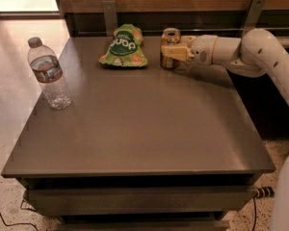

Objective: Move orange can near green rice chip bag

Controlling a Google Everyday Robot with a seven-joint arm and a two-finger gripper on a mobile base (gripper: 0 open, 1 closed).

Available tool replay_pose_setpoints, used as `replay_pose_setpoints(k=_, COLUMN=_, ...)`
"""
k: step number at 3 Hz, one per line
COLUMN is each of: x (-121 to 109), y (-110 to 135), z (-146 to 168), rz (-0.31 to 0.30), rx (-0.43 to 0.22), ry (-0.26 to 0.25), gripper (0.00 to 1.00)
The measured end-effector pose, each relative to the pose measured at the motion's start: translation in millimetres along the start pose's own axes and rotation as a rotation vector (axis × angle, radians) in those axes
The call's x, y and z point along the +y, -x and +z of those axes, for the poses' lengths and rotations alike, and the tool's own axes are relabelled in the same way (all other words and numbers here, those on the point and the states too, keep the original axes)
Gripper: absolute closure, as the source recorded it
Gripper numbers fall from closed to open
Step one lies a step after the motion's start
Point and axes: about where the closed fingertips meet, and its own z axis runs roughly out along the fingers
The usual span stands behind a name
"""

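Note:
The orange can stands upright near the back edge of the grey table, a short gap to the right of the green rice chip bag, which lies flat. My gripper reaches in from the right and is opening around the can, its tan fingers across the can's side. The white arm stretches back to the right edge of the view.
A clear plastic water bottle stands upright near the table's left edge. The grey table has a wooden back wall with metal brackets behind it. Drawers show below the front edge.

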Motion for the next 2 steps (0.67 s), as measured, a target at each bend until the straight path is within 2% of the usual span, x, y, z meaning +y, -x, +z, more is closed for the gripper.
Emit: replay_pose_setpoints(k=2, x=1.6, y=0.0, z=3.1, rz=0.001, rx=0.0, ry=0.005, gripper=0.0)
